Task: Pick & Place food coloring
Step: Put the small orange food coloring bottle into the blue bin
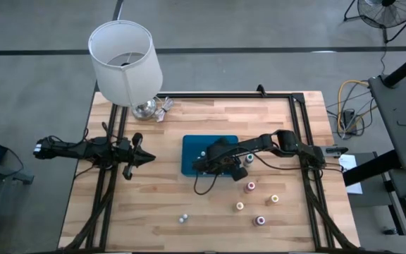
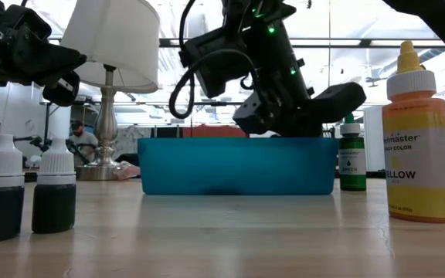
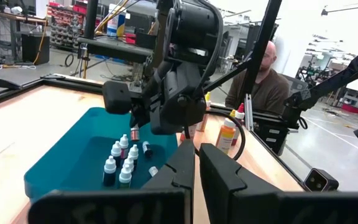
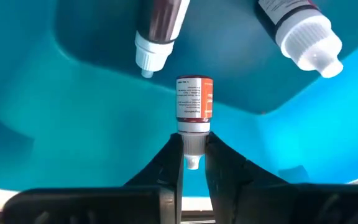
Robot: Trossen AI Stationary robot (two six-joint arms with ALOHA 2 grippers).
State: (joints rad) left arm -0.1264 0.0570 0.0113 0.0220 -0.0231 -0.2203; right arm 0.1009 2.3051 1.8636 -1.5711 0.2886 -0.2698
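Observation:
The blue tray [image 1: 210, 144] lies mid-table with several small food coloring bottles [image 3: 120, 163] standing inside it; two more bottles [image 4: 160, 31] [image 4: 303, 34] lie on its floor. My right gripper [image 4: 193, 155] hangs over the tray, slanting down, shut on a small red-labelled bottle [image 4: 194, 99]. More food coloring bottles [image 1: 251, 186] stand on the table near the tray's right front. At the table's left my left gripper [image 1: 146, 159] is shut, level and holding nothing. My right gripper pinches the red-labelled bottle by its white cap end [image 4: 192, 144] between the two fingertips. The fingers slant down from the table's right and lie along the bottle. The body sticks out beyond the fingertips, base down, over the tray floor and apparently clear of it.
A white-shaded lamp [image 1: 125, 60] stands at the far left corner. A large yellow bottle [image 2: 418, 139], a green one [image 2: 352, 158] and two dark ones [image 2: 0, 193] stand near the front. A person [image 3: 263, 84] sits beyond the table's right side.

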